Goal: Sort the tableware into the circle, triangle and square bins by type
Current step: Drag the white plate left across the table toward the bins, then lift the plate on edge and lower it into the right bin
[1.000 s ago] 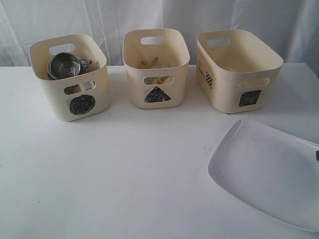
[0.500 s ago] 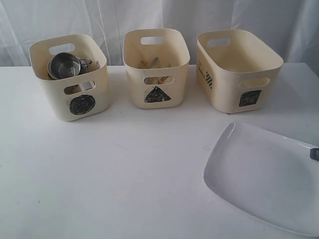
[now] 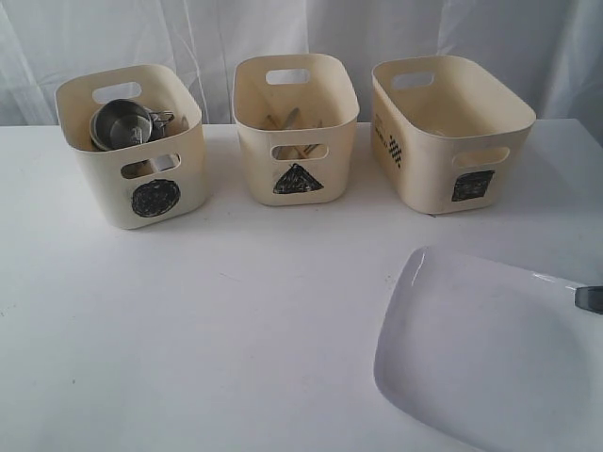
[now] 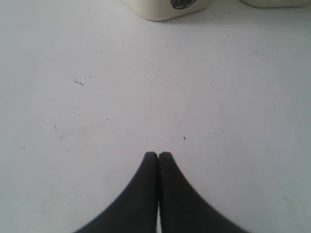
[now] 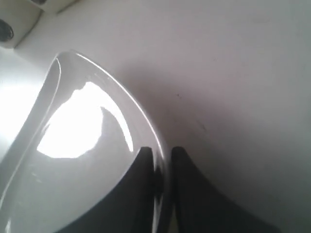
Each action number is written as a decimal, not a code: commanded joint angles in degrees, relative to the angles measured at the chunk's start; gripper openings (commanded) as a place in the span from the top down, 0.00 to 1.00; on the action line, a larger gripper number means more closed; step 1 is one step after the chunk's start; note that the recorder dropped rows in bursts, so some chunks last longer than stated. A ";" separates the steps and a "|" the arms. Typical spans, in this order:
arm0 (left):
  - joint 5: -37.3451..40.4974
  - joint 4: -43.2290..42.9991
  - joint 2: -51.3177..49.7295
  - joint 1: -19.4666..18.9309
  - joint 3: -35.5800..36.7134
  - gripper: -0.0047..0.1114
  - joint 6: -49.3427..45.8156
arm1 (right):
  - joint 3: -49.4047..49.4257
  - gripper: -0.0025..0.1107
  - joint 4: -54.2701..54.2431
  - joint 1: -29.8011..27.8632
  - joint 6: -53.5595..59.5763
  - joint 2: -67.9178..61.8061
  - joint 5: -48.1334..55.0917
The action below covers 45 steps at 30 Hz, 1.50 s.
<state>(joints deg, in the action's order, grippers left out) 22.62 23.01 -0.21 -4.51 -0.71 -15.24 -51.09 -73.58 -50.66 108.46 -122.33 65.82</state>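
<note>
The large white rounded-square plate hangs tilted above the table at the front right, and my right gripper is shut on its right rim. In the right wrist view the rim passes between the two dark fingers. Three cream bins stand along the back: the circle bin holds a steel mug, the triangle bin holds wooden chopsticks, and the square bin is at the right. My left gripper is shut and empty over bare table, out of the exterior view.
A white curtain hangs behind the bins. The white table stretches bare in front of the circle and triangle bins. The circle bin's base shows at the far edge of the left wrist view.
The plate has shifted left and towards the front, rising and tilting, with my right gripper holding its rim and coming further into view. The left gripper and bins are unchanged.
</note>
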 commanded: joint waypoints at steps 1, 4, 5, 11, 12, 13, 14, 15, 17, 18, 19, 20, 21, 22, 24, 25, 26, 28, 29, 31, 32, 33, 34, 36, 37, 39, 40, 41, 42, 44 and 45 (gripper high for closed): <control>1.35 0.29 0.21 -0.02 0.62 0.96 0.01 | 0.53 0.98 -3.75 1.12 -11.97 0.34 0.10; 1.35 0.29 0.21 -0.02 0.62 0.96 0.01 | 0.53 0.98 -3.65 2.22 -14.74 1.28 1.32; 1.35 0.29 0.21 -0.02 0.62 0.96 0.01 | 0.53 0.98 -3.65 2.74 -15.04 1.68 1.60; 1.35 0.29 0.21 -0.02 0.62 0.96 0.01 | 0.53 0.98 -3.76 6.01 -16.99 7.64 1.24; 1.35 0.29 0.21 -0.02 0.62 0.96 0.01 | 0.53 0.98 -3.76 6.64 -17.63 8.98 0.51; 1.35 0.29 0.21 -0.02 0.62 0.96 0.01 | 0.53 0.98 -3.63 7.23 -17.90 10.25 0.33; 1.35 0.29 0.21 -0.02 0.62 0.96 0.01 | 0.53 0.98 -3.20 7.77 -18.01 11.51 0.33; 1.35 0.29 0.21 -0.02 0.62 0.96 0.01 | 0.53 0.98 -2.67 8.34 -18.39 12.50 0.23; 1.35 0.29 0.21 -0.02 0.62 0.96 0.01 | 0.53 0.98 -1.09 9.29 -18.79 14.76 0.23; 1.35 0.29 0.21 -0.02 0.62 0.96 0.01 | 0.53 0.98 -0.70 9.69 -18.79 15.56 0.23; 1.35 0.29 0.21 -0.02 0.62 0.96 0.01 | 0.53 0.98 -0.43 10.03 -19.01 16.47 0.23; 1.35 0.29 0.21 -0.02 0.62 0.96 0.01 | 0.53 0.98 -0.43 10.36 -19.17 17.34 0.23; 1.35 0.29 0.21 -0.02 0.62 0.96 0.01 | 0.53 0.98 -0.30 10.71 -19.18 18.11 0.23; 1.35 0.29 0.21 -0.02 0.62 0.96 0.01 | 0.53 0.98 -0.30 10.80 -19.29 18.84 -0.25; 1.35 0.29 0.21 -0.02 0.62 0.96 0.01 | 0.53 0.98 -0.30 11.34 -20.63 20.05 -1.04; 1.35 0.29 0.21 -0.02 0.62 0.96 0.01 | 0.53 0.98 -0.30 11.35 -21.55 20.87 -1.57; 1.35 0.29 0.21 -0.02 0.62 0.96 0.01 | 0.53 0.98 -0.30 11.35 -21.67 21.39 -1.77; 1.35 0.29 0.21 -0.02 0.62 0.96 0.01 | 0.53 0.98 -0.30 11.35 -21.67 22.65 -2.70; 1.35 0.29 0.21 -0.02 0.62 0.96 0.01 | 0.53 0.98 -0.30 11.35 -21.67 23.08 -3.59; 1.35 0.29 0.21 -0.02 0.62 0.96 0.01 | 0.53 0.98 -0.30 11.35 -21.67 23.59 -4.47; 1.35 0.29 0.21 -0.02 0.62 0.96 0.01 | 0.53 0.98 -0.30 11.35 -21.67 23.56 -4.37; 1.35 0.29 0.21 -0.02 0.62 0.96 0.01 | 0.53 0.98 -0.30 11.35 -21.79 23.75 -3.89; 1.35 0.29 0.21 -0.02 0.62 0.96 0.01 | 0.53 0.98 -0.30 11.35 -21.79 23.97 -2.70; 1.35 0.29 0.21 -0.02 0.62 0.96 0.01 | 0.42 0.98 -0.63 11.35 -21.79 24.91 -0.43; 1.35 0.29 0.21 -0.02 0.62 0.96 0.01 | 0.42 0.98 -1.11 11.35 -21.79 25.85 0.55; 1.35 0.29 0.21 -0.02 0.62 0.96 0.01 | 0.42 0.98 -1.34 11.35 -21.79 27.73 1.50; 1.35 0.29 0.21 -0.02 0.62 0.96 0.01 | 0.42 0.98 -1.34 11.35 -22.23 28.90 1.64; 1.35 0.29 0.21 -0.02 0.62 0.96 0.01 | 0.42 0.98 -1.49 11.35 -22.88 30.01 1.76; 1.35 0.29 0.21 -0.02 0.62 0.96 0.01 | 0.34 0.98 -1.48 11.35 -23.69 31.13 1.89; 1.35 0.29 0.21 -0.02 0.62 0.96 0.01 | -0.09 0.98 -1.38 11.35 -24.05 32.82 2.91; 1.35 0.29 0.21 -0.02 0.62 0.96 0.01 | -0.51 0.98 -1.38 11.35 -24.34 33.57 3.66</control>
<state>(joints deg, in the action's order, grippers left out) 22.62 23.01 -0.21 -4.51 -0.71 -15.24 -50.73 -72.78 -39.42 85.98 -91.27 65.69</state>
